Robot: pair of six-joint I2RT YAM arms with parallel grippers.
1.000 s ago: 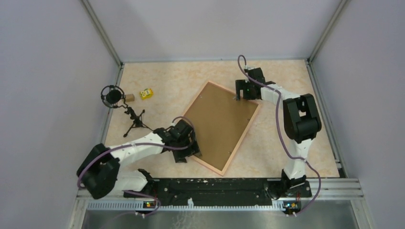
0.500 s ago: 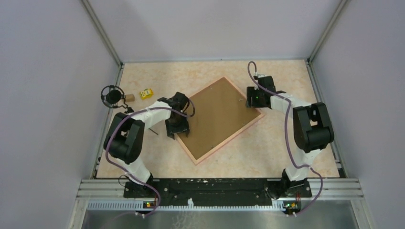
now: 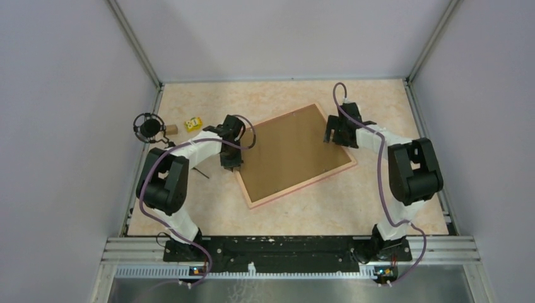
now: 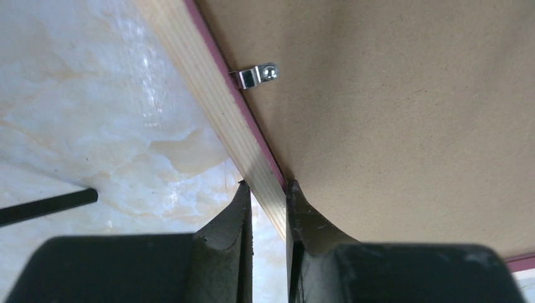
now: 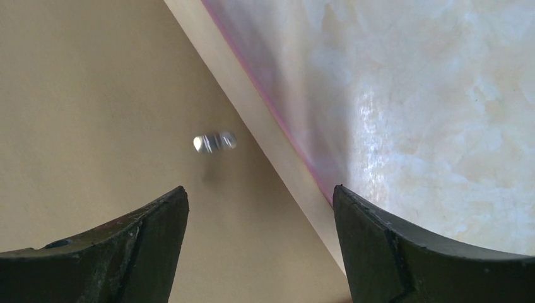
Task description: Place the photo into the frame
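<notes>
The frame (image 3: 303, 185) lies back side up on the table, its salmon-pink rails around a brown backing board (image 3: 290, 151). The photo is hidden. My left gripper (image 3: 231, 165) is at the frame's left corner. In the left wrist view this gripper (image 4: 266, 184) is shut on the frame's rail (image 4: 208, 95), one finger outside it and one on the board, near a metal clip (image 4: 255, 76). My right gripper (image 3: 330, 136) hovers at the far right edge. It is open (image 5: 259, 189) and straddles the rail (image 5: 252, 107), with another clip (image 5: 214, 141) ahead.
A small microphone on a tripod (image 3: 150, 128) stands at the far left, beside a brown cube (image 3: 171, 129) and a yellow block (image 3: 193, 124). A thin black rod (image 3: 202, 172) lies just left of the frame. Enclosure walls close in three sides.
The frame has turned clockwise and now lies flatter across the table. My left arm swung up to the frame's left corner and closed on the rail. My right gripper shifted right.
</notes>
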